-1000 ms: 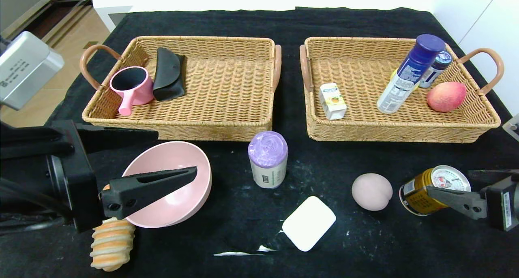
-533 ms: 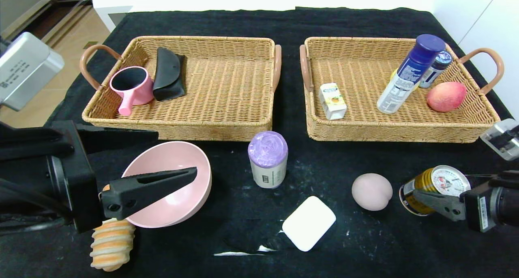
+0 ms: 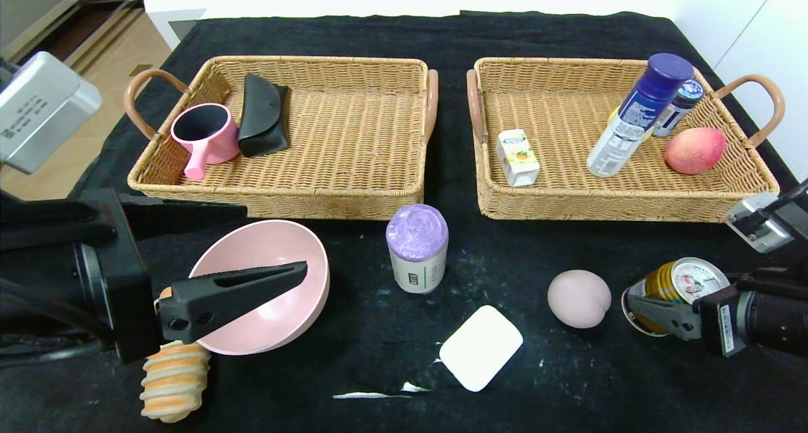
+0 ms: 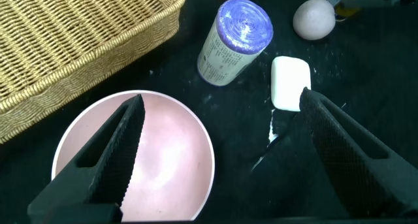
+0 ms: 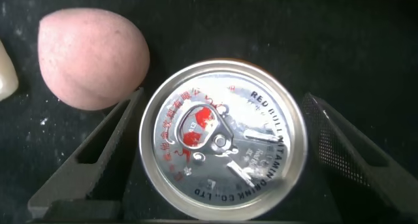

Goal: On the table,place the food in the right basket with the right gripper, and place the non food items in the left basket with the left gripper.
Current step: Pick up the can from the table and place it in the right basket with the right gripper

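You have the right gripper (image 3: pixel 656 297) low over the table's black cloth (image 3: pixel 568 382) at the near right, its jaws spread wide with one finger on each side of the gold can (image 3: pixel 675 286); in the right wrist view the can's silver pull-tab lid (image 5: pixel 225 157) sits between the two fingers (image 5: pixel 98 159), and you cannot tell whether either pad touches the can wall. Just beside the can, toward the centre, lies the pale pink peach-shaped item (image 3: pixel 579 298), and nearer the middle a white soap bar (image 3: pixel 481 347) lies flat with a purple-lidded canister (image 3: pixel 416 249) standing upright behind it. Your left gripper (image 3: pixel 208 256) hovers at the near left with its jaws also wide, one finger over the pink bowl (image 3: pixel 268 284), gripping nothing; the left wrist view shows the bowl below and between its fingers (image 4: pixel 108 155). A striped spiral bread roll (image 3: pixel 173 379) lies at the bowl's near edge. The left basket (image 3: pixel 278 196) holds a pink cup with a handle (image 3: pixel 203 133) and a black pouch (image 3: pixel 262 114) in its far-left corner. The right basket (image 3: pixel 625 202) holds a small juice carton (image 3: pixel 517 157), a blue-capped spray bottle (image 3: pixel 637 114) leaning tilted, a second smaller dark-capped bottle (image 3: pixel 678 108) behind it, and a red-orange mango-like fruit (image 3: pixel 694 150)
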Available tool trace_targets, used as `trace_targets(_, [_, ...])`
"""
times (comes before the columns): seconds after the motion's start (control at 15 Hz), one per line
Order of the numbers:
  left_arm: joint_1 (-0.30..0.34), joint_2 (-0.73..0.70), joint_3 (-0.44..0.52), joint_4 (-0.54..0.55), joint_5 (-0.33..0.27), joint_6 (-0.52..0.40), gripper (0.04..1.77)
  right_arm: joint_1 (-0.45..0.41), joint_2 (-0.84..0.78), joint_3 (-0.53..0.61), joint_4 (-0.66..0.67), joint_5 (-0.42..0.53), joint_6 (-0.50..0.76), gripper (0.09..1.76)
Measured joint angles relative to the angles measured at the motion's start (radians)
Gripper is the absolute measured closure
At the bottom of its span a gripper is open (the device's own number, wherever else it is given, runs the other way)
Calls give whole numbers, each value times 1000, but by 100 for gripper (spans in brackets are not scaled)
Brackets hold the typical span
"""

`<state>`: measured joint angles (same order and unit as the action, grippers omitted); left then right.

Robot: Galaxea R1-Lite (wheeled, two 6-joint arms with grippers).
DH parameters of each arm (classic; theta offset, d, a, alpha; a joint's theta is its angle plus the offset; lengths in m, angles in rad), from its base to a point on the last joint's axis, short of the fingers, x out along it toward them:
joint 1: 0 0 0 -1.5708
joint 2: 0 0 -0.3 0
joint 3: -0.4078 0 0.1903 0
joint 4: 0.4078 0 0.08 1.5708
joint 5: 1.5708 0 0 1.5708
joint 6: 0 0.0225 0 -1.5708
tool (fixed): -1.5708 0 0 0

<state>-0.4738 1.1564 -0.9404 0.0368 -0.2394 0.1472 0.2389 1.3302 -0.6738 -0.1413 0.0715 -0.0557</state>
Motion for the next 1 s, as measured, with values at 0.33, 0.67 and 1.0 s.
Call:
trace_targets(0.33, [0,0,0,0,0,0,9,0,13,-1,0,-8,0,41])
trace_targets(0.67, [0,-1,0,0,0,0,9,0,16,0,-13,-8,0,64])
trace_targets(1.0, [0,-3,0,0,0,-1,9,0,16,0,-15,-9,1,64])
